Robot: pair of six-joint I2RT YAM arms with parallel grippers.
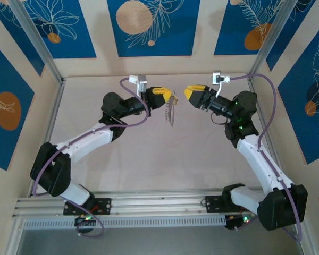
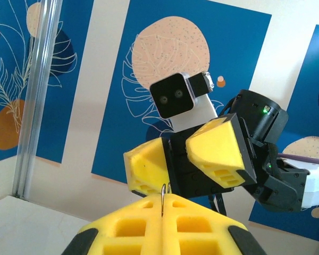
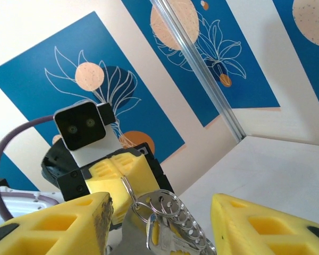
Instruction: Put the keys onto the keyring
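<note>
Keyring (image 1: 170, 112) hangs from the left gripper (image 1: 171, 96), whose jaws are clamped tight on its top wire, above the far middle of the table (image 1: 149, 164). It dangles free as a silvery linked strip, and the right wrist view shows a key (image 3: 158, 238) among the links. The right gripper (image 1: 187, 95) faces it from just beside, jaws half spread and clear of the ring.

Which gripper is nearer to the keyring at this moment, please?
Left. The left gripper is shut on the keyring, which dangles from its fingers; the right gripper stands open, facing the keyring across a gap, not touching it.
</note>
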